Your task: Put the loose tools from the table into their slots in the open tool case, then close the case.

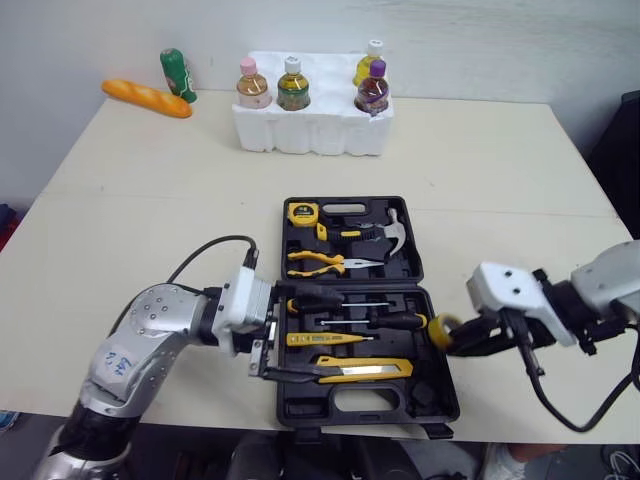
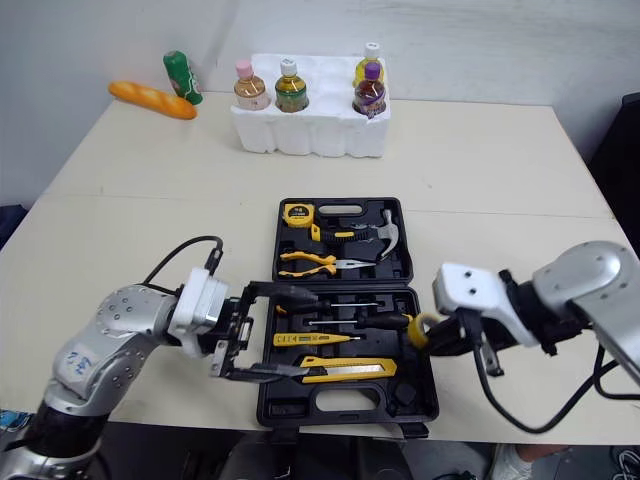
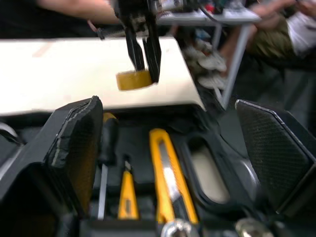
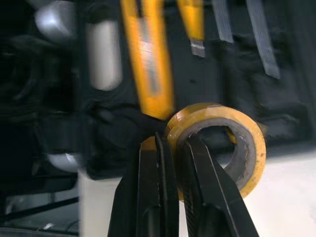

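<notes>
The black tool case (image 1: 360,405) lies open in the middle of the table, lid half farther away. It holds a tape measure (image 1: 302,212), hammer (image 1: 395,235), pliers (image 1: 315,263), screwdrivers (image 1: 370,320) and a yellow utility knife (image 1: 365,370). My left gripper (image 1: 295,335) is open at the left edge of the case's near half, its fingers (image 3: 74,148) spread over the tool slots with nothing between them. My right gripper (image 1: 458,342) is shut on a yellow tape roll (image 1: 440,330), pinching its wall (image 4: 247,148), just above the case's right edge.
A white foam tray (image 1: 315,125) with several bottles stands at the back of the table. A bread loaf (image 1: 146,98) and a green bottle (image 1: 178,75) lie at the back left. Seated people's legs (image 3: 276,34) show beyond the table's right side.
</notes>
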Robot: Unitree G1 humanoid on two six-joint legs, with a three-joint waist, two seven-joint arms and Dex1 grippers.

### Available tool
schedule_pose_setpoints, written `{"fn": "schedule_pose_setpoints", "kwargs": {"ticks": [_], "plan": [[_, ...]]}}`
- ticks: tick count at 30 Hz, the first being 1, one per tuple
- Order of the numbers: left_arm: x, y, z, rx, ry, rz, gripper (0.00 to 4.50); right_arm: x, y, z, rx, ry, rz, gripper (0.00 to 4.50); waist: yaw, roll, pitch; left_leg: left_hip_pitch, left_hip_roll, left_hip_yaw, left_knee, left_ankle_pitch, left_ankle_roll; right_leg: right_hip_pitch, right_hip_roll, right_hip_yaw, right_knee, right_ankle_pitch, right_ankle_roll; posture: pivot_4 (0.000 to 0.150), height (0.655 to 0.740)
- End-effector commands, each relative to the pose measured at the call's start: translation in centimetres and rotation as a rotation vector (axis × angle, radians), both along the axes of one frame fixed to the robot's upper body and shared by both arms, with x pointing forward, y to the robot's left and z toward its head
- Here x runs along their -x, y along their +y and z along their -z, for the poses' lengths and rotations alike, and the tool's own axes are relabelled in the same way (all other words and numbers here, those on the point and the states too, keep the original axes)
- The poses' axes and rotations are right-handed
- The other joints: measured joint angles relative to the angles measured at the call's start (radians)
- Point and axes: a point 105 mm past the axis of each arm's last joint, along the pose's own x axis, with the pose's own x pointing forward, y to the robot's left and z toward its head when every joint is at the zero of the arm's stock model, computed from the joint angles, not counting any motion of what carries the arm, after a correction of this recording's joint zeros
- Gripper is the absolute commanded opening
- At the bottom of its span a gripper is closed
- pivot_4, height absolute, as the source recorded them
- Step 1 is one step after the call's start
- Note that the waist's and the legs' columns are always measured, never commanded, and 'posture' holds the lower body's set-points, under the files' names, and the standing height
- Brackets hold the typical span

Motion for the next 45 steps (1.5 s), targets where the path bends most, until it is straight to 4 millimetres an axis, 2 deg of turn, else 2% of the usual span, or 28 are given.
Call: {"fn": "schedule_pose_setpoints", "kwargs": {"ticks": [1, 4, 9, 13, 19, 23, 34, 40, 42, 43, 44, 45], "plan": [[1.0, 0.5, 1.0, -0.065, -0.031, 0.049, 4.50, 1.6, 1.1, 0.7, 0.014, 0.022, -0.070, 0.04, -0.001, 0.000, 0.000, 0.000, 0.000, 0.000, 0.000, 0.000, 0.000, 0.000, 0.000, 0.000, 0.000, 0.000, 0.000, 0.150, 0.7400], [1.1, 1.2, 1.9, -0.093, -0.023, 0.044, 4.50, 2.0, 1.1, 1.6, 0.042, 0.023, -0.077, 0.04, -0.001, 0.000, 0.000, 0.000, -0.001, 0.001, 0.001, 0.000, 0.001, 0.001, -0.001, 0.000, 0.000, 0.000, 0.000, 0.150, 0.7400], [0.0, 3.6, 3.6, -0.158, -0.001, -0.051, 4.50, 2.4, 0.9, 3.1, 0.087, 0.045, -0.084, 0.04, -0.003, 0.000, 0.000, 0.000, 0.000, 0.000, 0.000, 0.000, 0.001, 0.000, -0.001, 0.000, 0.000, 0.001, -0.001, 0.150, 0.7400], [0.0, 2.8, 2.4, -0.086, 0.014, -0.045, 4.50, 2.1, -0.2, 3.8, 0.153, 0.044, -0.062, 0.04, -0.002, 0.000, 0.000, 0.000, 0.000, 0.000, 0.000, -0.001, 0.001, 0.000, -0.001, -0.001, 0.000, 0.000, -0.002, 0.150, 0.7400], [0.6, 1.3, 2.9, -0.099, 0.019, -0.003, 4.50, 1.9, 0.2, 4.6, 0.132, 0.045, -0.042, 0.04, -0.001, 0.000, 0.000, 0.000, 0.000, 0.000, 0.000, -0.001, 0.001, 0.000, -0.002, -0.001, -0.001, 0.000, -0.002, 0.150, 0.7400], [0.6, 1.3, 2.8, -0.107, 0.031, -0.008, 4.50, 2.2, 0.4, 5.0, 0.123, 0.063, -0.055, 0.04, -0.001, 0.000, 0.000, 0.000, 0.000, 0.000, 0.000, -0.001, 0.001, 0.000, -0.001, -0.001, 0.000, 0.000, -0.002, 0.150, 0.7400], [1.0, 0.9, 2.8, -0.101, 0.040, -0.009, 4.50, 1.2, 0.6, 5.4, 0.154, 0.012, -0.049, 0.04, -0.002, -0.001, 0.000, 0.001, 0.000, 0.000, 0.000, -0.001, 0.001, 0.001, -0.001, -0.001, 0.000, 0.000, -0.002, 0.150, 0.7400], [0.9, 0.8, 2.6, -0.098, 0.055, -0.008, 4.50, 1.6, 0.6, 5.5, 0.168, 0.051, -0.068, 0.04, -0.002, -0.001, 0.000, 0.001, 0.000, 0.000, 0.000, -0.001, 0.001, 0.001, -0.001, -0.001, 0.000, 0.001, -0.002, 0.150, 0.7400], [1.3, 0.8, 2.6, -0.108, 0.096, 0.020, 4.50, 2.0, 0.6, 5.4, 0.165, 0.065, -0.095, 0.93, -0.002, -0.001, 0.000, 0.001, 0.000, 0.000, 0.000, 0.000, 0.001, 0.001, -0.001, -0.001, 0.000, 0.001, -0.002, 0.150, 0.7400], [1.5, 0.9, 2.6, -0.111, 0.106, 0.025, 4.50, 1.9, 0.9, 5.2, 0.143, 0.046, -0.096, 1.15, -0.001, -0.001, 0.000, 0.001, 0.000, 0.000, 0.000, -0.001, 0.001, 0.001, -0.001, -0.001, 0.000, 0.001, -0.002, 0.150, 0.7400], [1.5, 0.9, 2.6, -0.113, 0.105, 0.025, 4.50, 2.0, 0.9, 4.8, 0.131, 0.044, -0.110, 1.67, -0.001, -0.001, 0.000, 0.001, 0.000, 0.000, 0.000, -0.001, 0.001, 0.001, -0.001, -0.001, 0.000, 0.001, -0.002, 0.150, 0.7400], [1.4, 0.9, 2.6, -0.109, 0.104, 0.021, 4.50, 2.2, 0.8, 4.4, 0.131, 0.050, -0.121, 1.94, -0.001, -0.001, 0.000, 0.001, 0.000, 0.000, 0.000, -0.001, 0.001, 0.001, -0.001, -0.001, 0.000, 0.001, -0.002, 0.150, 0.7400]]}}
